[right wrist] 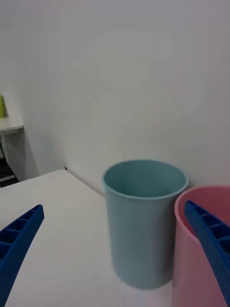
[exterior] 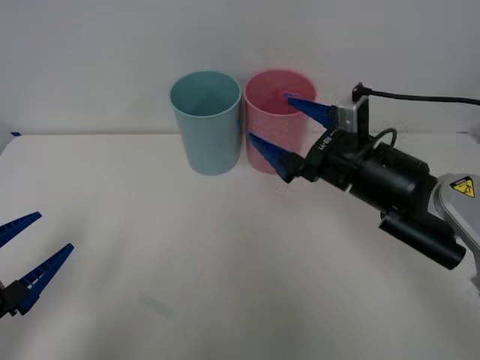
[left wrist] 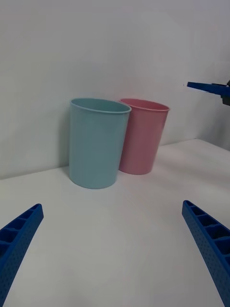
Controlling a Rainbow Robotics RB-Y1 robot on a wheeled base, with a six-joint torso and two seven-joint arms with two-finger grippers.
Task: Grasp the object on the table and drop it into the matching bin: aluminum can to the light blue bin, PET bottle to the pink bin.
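Note:
The light blue bin (exterior: 205,124) (right wrist: 141,230) (left wrist: 96,144) and the pink bin (exterior: 281,135) (right wrist: 191,268) (left wrist: 143,139) stand side by side, upright, at the back of the white table (exterior: 225,262). My right gripper (exterior: 268,116) (right wrist: 114,207) hangs open right at the pink bin, at rim height, with nothing between its fingers. One of its fingers (left wrist: 206,86) shows in the left wrist view. My left gripper (exterior: 54,231) (left wrist: 112,206) stays open and empty at the table's near left corner. The aluminum can and the PET bottle are out of view.
A plain white wall rises right behind the bins. The right arm's black wrist and cable (exterior: 390,180) reach in from the right over the table. Bare tabletop lies between the two arms.

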